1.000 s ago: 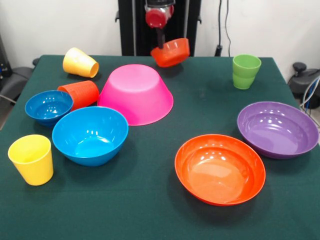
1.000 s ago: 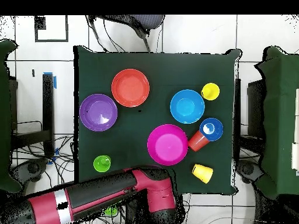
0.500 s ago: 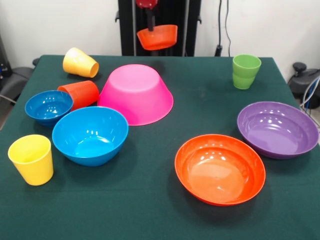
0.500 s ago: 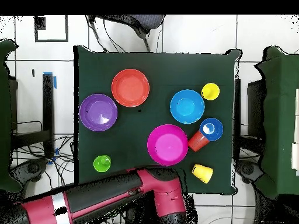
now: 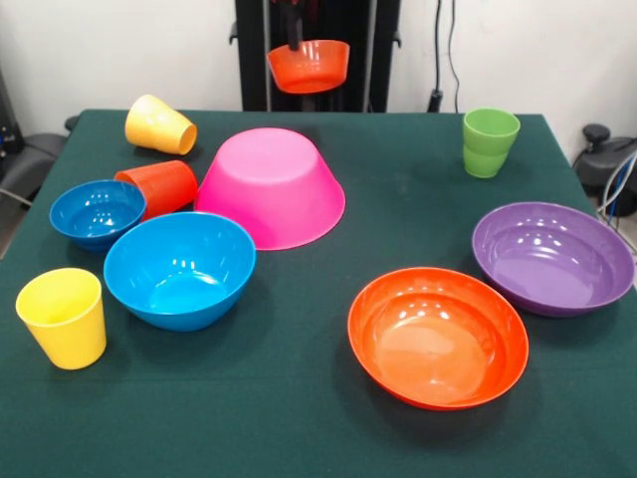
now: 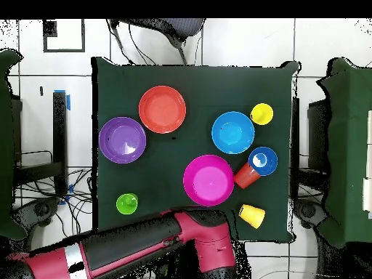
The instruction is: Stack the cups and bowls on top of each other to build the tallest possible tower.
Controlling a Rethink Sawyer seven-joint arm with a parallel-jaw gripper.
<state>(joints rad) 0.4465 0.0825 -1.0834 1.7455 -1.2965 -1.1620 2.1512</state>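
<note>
The gripper pinches the small orange bowl up at twelve o'clock. All bowls and cups look empty on the green table.

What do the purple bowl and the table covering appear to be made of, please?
The purple bowl looks like glossy moulded plastic: bright highlights dot its inside. The table covering looks like matte dark green cloth, probably felt: no shine at all.

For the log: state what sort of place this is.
Probably a robotics lab: a green cloth-covered table on tiled floor, cables trailing beside it, and a red and black robot arm.
</note>
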